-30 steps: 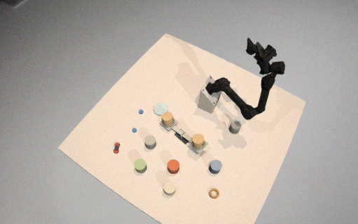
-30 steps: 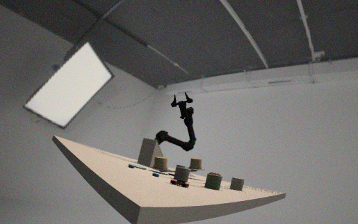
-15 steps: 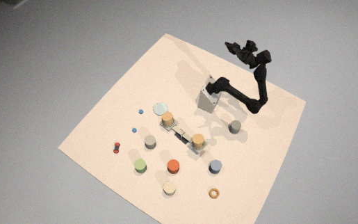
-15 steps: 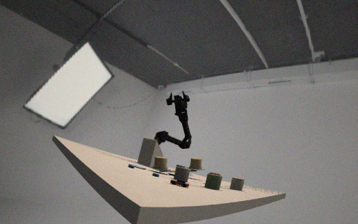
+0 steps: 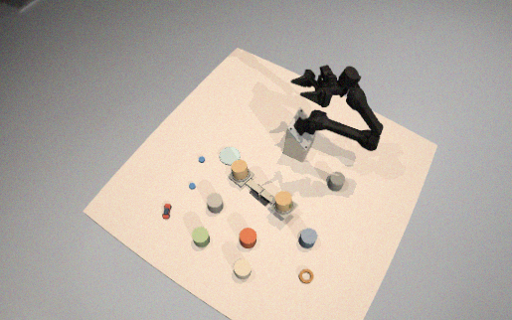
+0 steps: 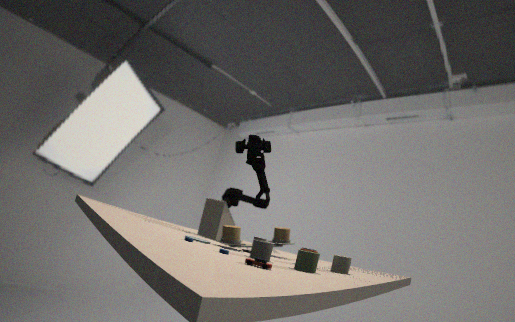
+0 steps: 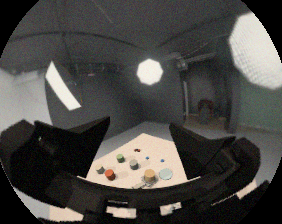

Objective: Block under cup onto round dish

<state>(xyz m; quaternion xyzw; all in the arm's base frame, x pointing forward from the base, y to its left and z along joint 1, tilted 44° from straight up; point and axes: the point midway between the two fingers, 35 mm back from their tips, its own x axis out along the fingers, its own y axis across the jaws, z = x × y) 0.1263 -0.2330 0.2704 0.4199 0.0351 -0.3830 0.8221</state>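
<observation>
Two identical tan-orange cups stand upright on the balance (image 5: 260,191). One cup (image 5: 240,169) (image 6: 231,234) (image 7: 150,175) is on the end beside the round pale-blue dish (image 5: 229,155) (image 6: 199,241) (image 7: 165,174). The other cup (image 5: 283,201) (image 6: 281,235) is on the far end. That end's pan casts a shadow set apart from it and looks higher; the dish-side end looks lower. No block shows; the cups hide what is under them. The dish looks bare. My gripper (image 5: 297,87) (image 6: 254,146) (image 7: 140,122) is open and empty, high above the table, away from cups and dish.
Near the balance stand a grey cylinder (image 5: 215,203), a green one (image 5: 200,237), a red one (image 5: 248,238), a blue-grey one (image 5: 307,238) and a dark grey one (image 5: 335,181). Two small blue discs lie near the dish. The arm's grey base block (image 5: 295,149) is behind the balance.
</observation>
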